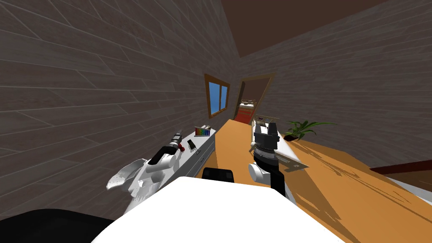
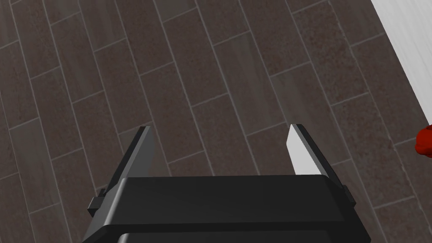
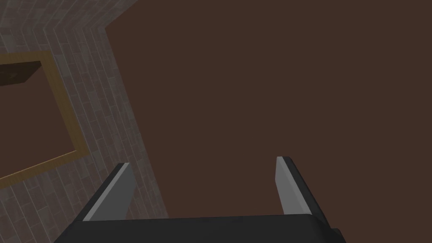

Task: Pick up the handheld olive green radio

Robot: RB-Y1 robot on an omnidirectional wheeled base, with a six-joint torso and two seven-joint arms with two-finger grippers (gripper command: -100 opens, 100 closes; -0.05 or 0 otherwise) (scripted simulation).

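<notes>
foremost, my left gripper [image 2: 219,130], fingers spread apart, faces a grey-brown tiled wall [image 2: 190,76], with a red object [image 2: 424,143] just beside it. the small dark radio [image 1: 192,144] lies near, on the white cabinet top [image 1: 201,141]. my right gripper [image 3: 202,162], raised, likewise stands open.
</notes>
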